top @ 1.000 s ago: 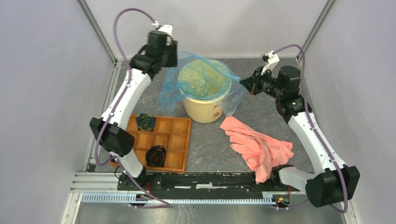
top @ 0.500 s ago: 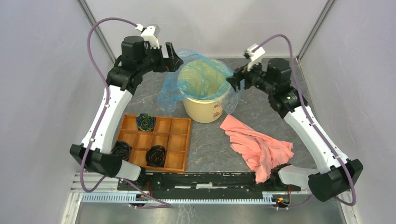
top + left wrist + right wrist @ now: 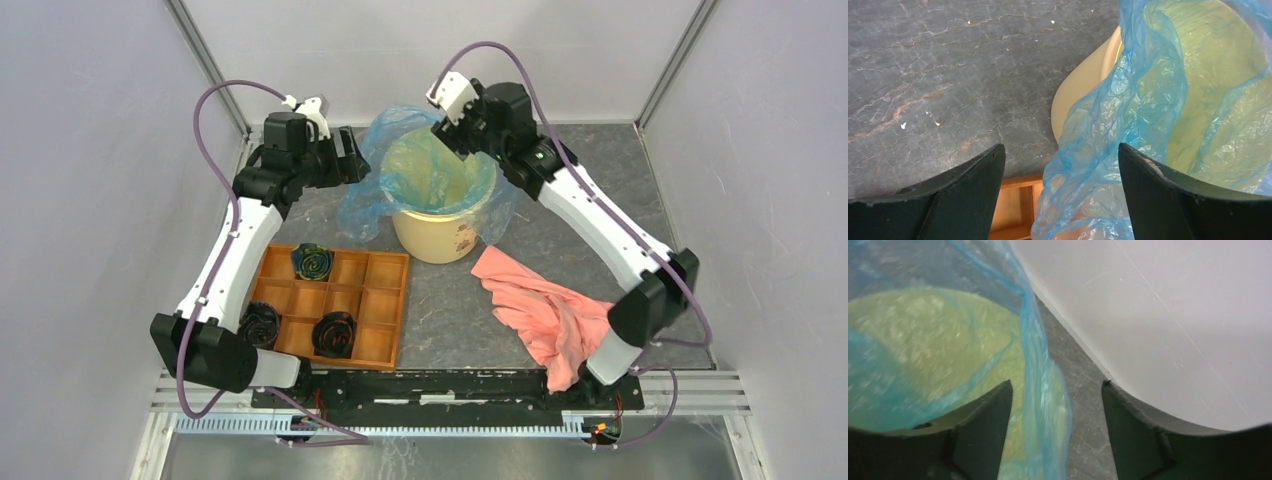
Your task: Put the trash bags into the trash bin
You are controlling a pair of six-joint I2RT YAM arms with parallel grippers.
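**Asker:** Where does the trash bag sit?

**Arm:** The trash bag (image 3: 362, 205) is spread over the mouth of the trash bin (image 3: 432, 238). Its blue film lines the yellow inside, and a loose fold hangs down the bin's left side onto the tabletop (image 3: 560, 220). At the far rim the film stands up in a crinkled peak.

**Asker:** And your left claw?

**Arm:** My left claw (image 3: 352, 165) hangs just left of the bin, above that hanging fold. Through its own camera the left claw (image 3: 1060, 150) has its fingers (image 3: 963, 200) spread wide and gripping nothing. The film (image 3: 1128, 115) and the pale bin wall (image 3: 1083, 95) show in the gap below.

**Asker:** The right one?

**Arm:** My right claw (image 3: 458, 140) is over the far rim of the bin, pointing mostly sideways. From its wrist the right claw (image 3: 1057, 385) is parted too. A raised edge of the bag (image 3: 1033, 340) runs through the gap, but I cannot tell whether either finger touches it. The white wall (image 3: 1173, 315) fills the right of that view.

**Asker:** What else is on the tabletop?

**Arm:** A pink cloth (image 3: 545, 305) lies crumpled near and right of the bin, its far corner close to the bin's base. A wooden tray (image 3: 375, 300) lies near and left, with dark coils (image 3: 334, 333) in some of its compartments.
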